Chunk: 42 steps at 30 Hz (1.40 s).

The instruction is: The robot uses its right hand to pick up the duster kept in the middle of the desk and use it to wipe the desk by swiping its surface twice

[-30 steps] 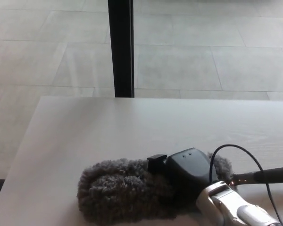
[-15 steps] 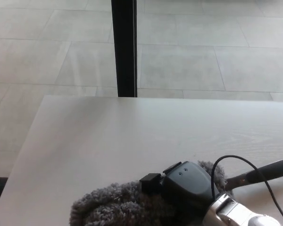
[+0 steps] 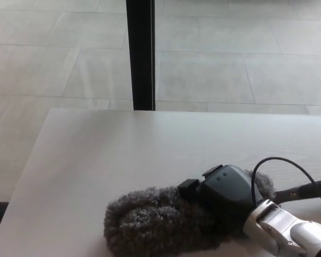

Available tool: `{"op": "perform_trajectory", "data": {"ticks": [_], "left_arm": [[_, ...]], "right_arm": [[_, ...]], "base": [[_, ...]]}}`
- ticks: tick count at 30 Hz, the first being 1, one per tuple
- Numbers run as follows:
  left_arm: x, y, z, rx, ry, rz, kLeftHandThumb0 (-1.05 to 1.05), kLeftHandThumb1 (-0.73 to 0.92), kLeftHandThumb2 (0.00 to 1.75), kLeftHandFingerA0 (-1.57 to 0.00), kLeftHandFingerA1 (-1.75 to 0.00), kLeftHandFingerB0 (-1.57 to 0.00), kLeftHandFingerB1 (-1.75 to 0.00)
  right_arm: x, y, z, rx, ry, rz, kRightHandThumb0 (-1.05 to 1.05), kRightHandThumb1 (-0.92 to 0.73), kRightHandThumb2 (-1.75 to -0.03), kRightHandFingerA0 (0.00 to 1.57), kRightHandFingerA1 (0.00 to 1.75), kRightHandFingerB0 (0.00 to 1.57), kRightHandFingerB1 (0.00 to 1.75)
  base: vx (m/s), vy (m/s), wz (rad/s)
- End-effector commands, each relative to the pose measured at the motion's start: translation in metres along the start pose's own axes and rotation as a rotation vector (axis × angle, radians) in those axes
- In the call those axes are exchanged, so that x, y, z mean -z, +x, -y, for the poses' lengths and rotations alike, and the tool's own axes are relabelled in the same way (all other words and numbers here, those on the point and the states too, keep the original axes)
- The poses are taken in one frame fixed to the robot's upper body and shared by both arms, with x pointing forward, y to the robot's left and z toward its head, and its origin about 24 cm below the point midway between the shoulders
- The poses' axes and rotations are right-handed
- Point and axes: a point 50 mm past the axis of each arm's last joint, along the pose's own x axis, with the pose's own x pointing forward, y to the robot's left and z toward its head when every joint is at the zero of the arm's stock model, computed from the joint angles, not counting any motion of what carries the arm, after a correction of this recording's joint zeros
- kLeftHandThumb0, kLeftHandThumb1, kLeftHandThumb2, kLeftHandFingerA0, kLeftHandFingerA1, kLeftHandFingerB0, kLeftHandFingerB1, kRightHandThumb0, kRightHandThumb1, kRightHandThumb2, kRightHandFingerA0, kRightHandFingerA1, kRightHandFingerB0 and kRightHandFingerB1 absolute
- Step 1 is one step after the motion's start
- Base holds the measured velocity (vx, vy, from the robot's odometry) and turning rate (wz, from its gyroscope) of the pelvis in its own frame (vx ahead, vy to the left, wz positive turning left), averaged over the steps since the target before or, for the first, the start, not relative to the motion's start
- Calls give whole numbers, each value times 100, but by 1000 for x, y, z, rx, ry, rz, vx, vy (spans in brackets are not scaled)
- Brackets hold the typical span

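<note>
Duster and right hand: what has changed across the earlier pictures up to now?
The right hand stays shut on the duster. Half a second ago it had drawn the duster toward the desk's near edge; it has since pushed it back away and toward the robot's right. The desk and the black post behind it are unchanged.

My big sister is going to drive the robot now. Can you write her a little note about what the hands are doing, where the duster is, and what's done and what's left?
Right robot hand: shut on the duster, near the handle end of its fluffy head.
Left robot hand: not in view.
Duster: grey and fluffy, lying flat on the desk near the front edge, with its dark handle pointing right.
Done: the duster is picked up and is on the desk surface, so wiping seems under way.
Left: this picture cannot show how many swipes are finished. Count two full swipes across the desk.
</note>
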Motion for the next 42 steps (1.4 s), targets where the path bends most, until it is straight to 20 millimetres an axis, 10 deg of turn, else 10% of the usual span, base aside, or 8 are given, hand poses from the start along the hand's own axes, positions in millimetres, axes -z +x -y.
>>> {"op": "perform_trajectory", "data": {"ticks": [1, 11, 12, 19, 25, 32, 35, 42], "left_arm": [[-4, -4, -4, -5, 11, 35, -84, 92, 79, -31, -56, -29, -40], [0, -5, -5, -12, 13, 27, -85, 92, 78, -33, -54, -31, -40], [0, -5, -5, -10, 15, 28, -85, 92, 77, -32, -54, -30, -40], [2, -6, -5, -3, -8, 36, -83, 92, 79, -32, -55, -30, -41], [2, -8, -7, 2, -12, 42, -83, 92, 75, -29, -56, -28, -42], [1, -9, -8, -3, -12, 43, -83, 92, 79, -32, -55, -29, -41], [2, -10, -8, 1, -14, 38, -84, 92, 78, -30, -54, -27, -40], [0, -9, -8, 1, -7, 38, -84, 92, 80, -32, -54, -28, -40]], "right_arm": [[51, 0, 5, -97, -109, -377, -21, -66, -82, 91, 175, 71, 144], [107, -34, 8, -177, -75, -734, -29, -73, -62, 83, 172, 74, 118], [111, -40, 6, -195, -80, -757, -36, -51, -92, 109, 132, 74, 102], [134, -83, -7, -267, -95, -893, -33, -70, -60, 83, 163, 74, 118], [159, -131, -12, -325, -22, -1093, -33, -60, -59, 84, 132, 74, 62], [172, -166, -12, -269, 96, -1276, -34, -62, -61, 83, 141, 73, 63], [172, -180, -17, -268, 110, -1328, -35, -66, -64, 82, 157, 73, 107], [160, -157, -25, -311, 166, -1242, -35, -68, -61, 81, 133, 66, 60]], "base": [[0, 0, 0], [0, 0, 0], [0, 0, 0], [0, 0, 0], [0, 0, 0], [0, 0, 0], [0, 0, 0], [0, 0, 0]]}}
